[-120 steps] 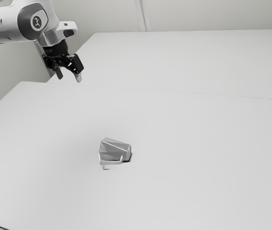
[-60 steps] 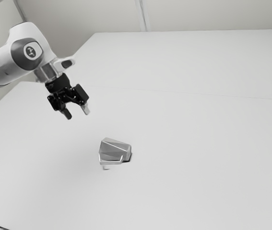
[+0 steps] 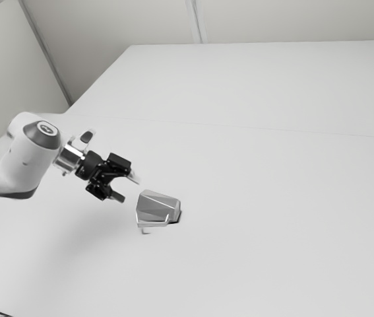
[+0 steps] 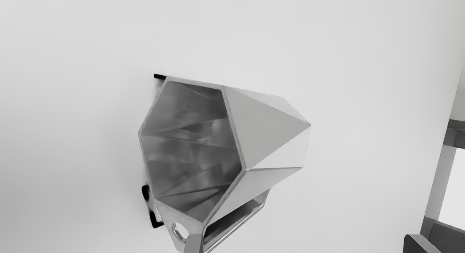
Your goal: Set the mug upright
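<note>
Silver-grey and faceted, the mug (image 3: 158,208) lies on its side on the pale table (image 3: 272,231), its wide mouth turned toward my gripper (image 3: 126,189) and its narrower base toward the exterior view's right. I have the white arm (image 3: 25,158) coming in low from the exterior view's left. From there the forearm rises to the grey-capped joint (image 3: 43,133), and past that bend the hand slopes down toward the exterior view's right. I'm holding it well over on a slant rather than pointing straight down, so the fingers reach outward and somewhat downward at the mug.

My two fingers are spread wide, with nothing pinched between them. In the exterior view their tips are near the mouth end of the mug, with a gap left between them and the metal.

Through the wrist camera I look partly into the mug's dark, many-sided hollow. One fingertip (image 4: 193,244) overlaps the end of the handle (image 4: 236,224) beside the rim; the other fingertip (image 4: 417,244) stands well apart from it, across bare tabletop. The handle juts out from the mug's side, with a small round hole through its bracket near the mouth.
</note>
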Robot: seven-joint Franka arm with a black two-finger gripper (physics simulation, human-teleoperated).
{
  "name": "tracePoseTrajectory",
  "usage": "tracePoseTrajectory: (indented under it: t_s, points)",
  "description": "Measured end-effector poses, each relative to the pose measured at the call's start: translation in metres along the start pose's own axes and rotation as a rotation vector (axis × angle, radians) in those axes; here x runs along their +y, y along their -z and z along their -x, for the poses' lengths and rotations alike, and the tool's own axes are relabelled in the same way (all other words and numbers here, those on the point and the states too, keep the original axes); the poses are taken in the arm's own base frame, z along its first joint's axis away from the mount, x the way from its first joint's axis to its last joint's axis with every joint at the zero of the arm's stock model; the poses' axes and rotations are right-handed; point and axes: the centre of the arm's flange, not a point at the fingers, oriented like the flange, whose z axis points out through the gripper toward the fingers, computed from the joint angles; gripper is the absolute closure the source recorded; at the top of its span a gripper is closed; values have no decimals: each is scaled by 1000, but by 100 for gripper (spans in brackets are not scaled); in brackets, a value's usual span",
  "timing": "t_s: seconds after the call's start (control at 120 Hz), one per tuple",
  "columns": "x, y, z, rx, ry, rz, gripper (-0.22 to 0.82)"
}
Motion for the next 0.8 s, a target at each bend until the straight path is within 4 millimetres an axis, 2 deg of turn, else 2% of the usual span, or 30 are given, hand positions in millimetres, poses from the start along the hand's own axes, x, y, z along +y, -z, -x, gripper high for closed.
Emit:
tracePoseTrajectory:
  t_s: [0.192, 0.517, 0.558, 0.692, 0.8]
  points:
    - [-47, -27, -12, 55, 44, 170, 0]
    - [-44, -59, -6, 24, -112, 340, 1]
    - [-42, -60, -6, 23, -134, 350, 9]
    - [-39, -63, -6, 42, -191, 385, 44]
    - [-37, -63, -6, 56, -236, 400, 60]
